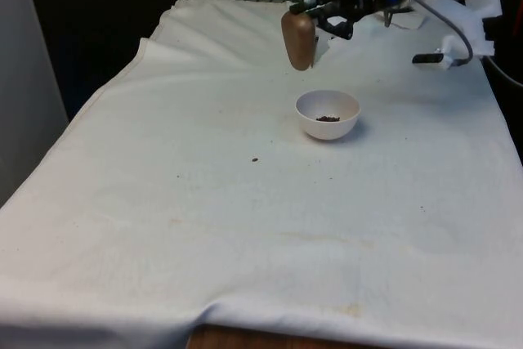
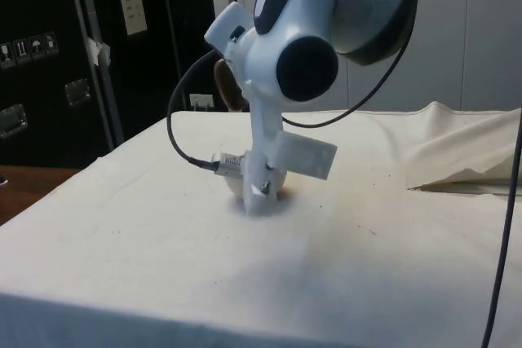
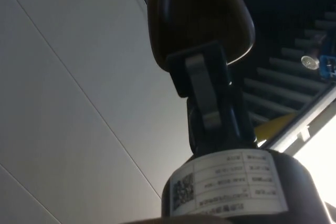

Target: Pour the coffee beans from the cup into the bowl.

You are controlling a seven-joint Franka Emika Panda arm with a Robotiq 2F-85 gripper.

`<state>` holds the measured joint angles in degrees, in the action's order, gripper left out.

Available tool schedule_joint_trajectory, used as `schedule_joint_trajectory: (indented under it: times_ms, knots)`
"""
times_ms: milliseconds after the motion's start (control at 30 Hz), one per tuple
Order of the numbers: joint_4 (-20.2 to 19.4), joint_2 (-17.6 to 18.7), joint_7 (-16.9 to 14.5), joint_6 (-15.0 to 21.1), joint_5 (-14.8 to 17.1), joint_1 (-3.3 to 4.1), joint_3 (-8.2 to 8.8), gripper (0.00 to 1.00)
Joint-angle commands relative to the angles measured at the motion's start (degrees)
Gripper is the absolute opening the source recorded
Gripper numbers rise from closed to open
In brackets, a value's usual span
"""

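I see the gripper (image 1: 315, 12) with its jaws clamped on the brown cup (image 1: 299, 40), held tipped over in the air toward the table's far edge. The white bowl (image 1: 327, 114) sits on the cloth (image 1: 245, 226) just nearer than the cup, beans (image 1: 328, 118) in its bottom, and one stray bean (image 1: 255, 160) lies toward the front view's left of it.

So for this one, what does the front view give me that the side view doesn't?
Front view alone: the inside of the white bowl with a few coffee beans at the bottom, one stray bean on the cloth towards the front view's left of the bowl, and the tool gripping the brown cup above the bowl. Side view alone: dark cabinets behind. In it the arm covers most of the bowl and cup. Both: the cup, raised, and the cloth.
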<state>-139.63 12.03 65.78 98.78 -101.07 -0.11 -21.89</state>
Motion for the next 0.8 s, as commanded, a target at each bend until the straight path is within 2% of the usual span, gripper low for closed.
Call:
schedule_joint_trajectory:
  times_ms: [0, 133, 167, 200, 233, 467, 500, 533, 633, 700, 733, 767]
  knots:
    - [-0.23, -0.57, 0.06, 1.83, 0.0, -0.52, 0.11, 0.0]
    - [-0.23, -1.38, 0.23, 4.35, 0.0, -0.46, 1.72, 0.0]
    - [0.0, -0.92, 0.11, 2.81, 0.0, -0.06, 1.66, 0.0]
    - [-0.11, -1.6, 0.06, 4.81, 0.0, -0.52, 2.01, 0.0]
    - [0.0, -1.78, -0.11, 5.39, -0.06, -0.57, 2.35, 0.0]
    - [1.03, -3.04, -1.15, 9.0, 0.0, -0.63, 4.76, 0.0]
    - [0.97, -2.69, -0.46, 7.51, 0.0, -0.17, 4.7, 0.0]
    - [1.2, -3.15, -1.26, 9.34, 0.0, -0.63, 5.04, 0.0]
    - [1.72, -3.55, -1.78, 10.66, 0.0, -0.74, 5.96, 0.0]
    - [2.18, -3.95, -2.35, 11.8, 0.06, -0.74, 6.82, 0.0]
    - [2.18, -3.61, -1.6, 10.49, 0.0, -0.29, 6.76, 0.0]
    - [2.29, -4.13, -2.52, 12.26, 0.11, -0.74, 7.1, 0.0]
